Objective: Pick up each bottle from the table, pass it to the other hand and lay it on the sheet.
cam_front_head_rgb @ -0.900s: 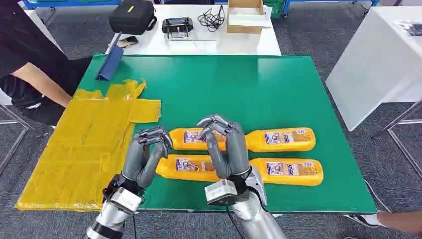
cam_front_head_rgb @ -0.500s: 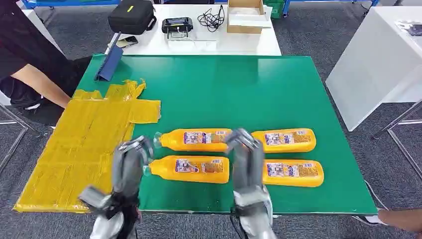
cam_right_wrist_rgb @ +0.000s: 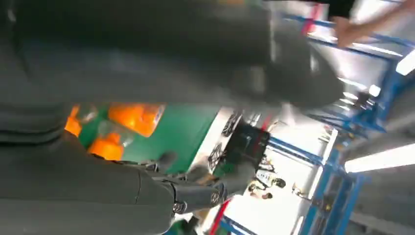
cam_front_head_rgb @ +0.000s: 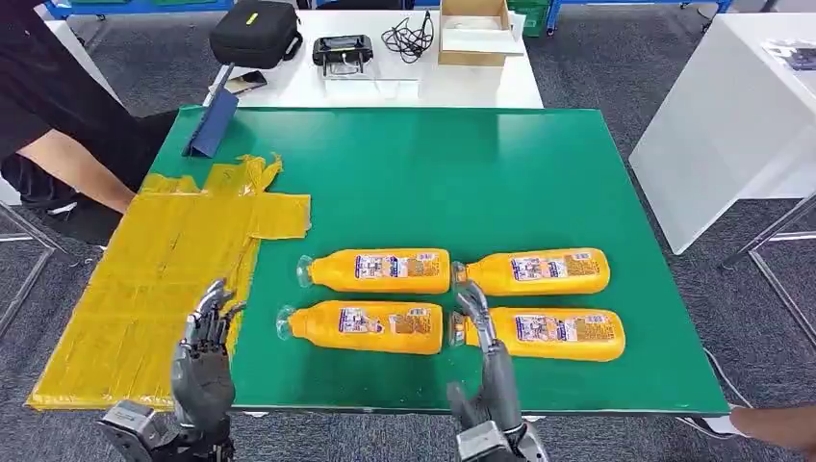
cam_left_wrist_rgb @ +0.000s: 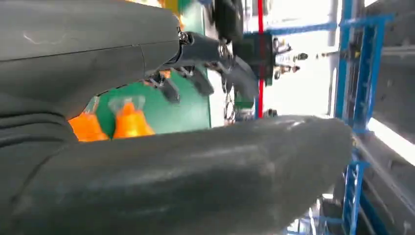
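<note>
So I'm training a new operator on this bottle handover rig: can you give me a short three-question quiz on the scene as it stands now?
1. How many orange bottles lie on the green table?
2. True or false: a bottle already lies on the yellow sheet.
3. What is the left robot hand holding? A) a bottle B) nothing C) the sheet

Key: 1. Four, in two rows of two. 2. False. 3. B; the right robot hand holds nothing either.

Our left hand is dark grey with metal-tipped fingers. Our right hand matches, above a silver wrist block.
</note>
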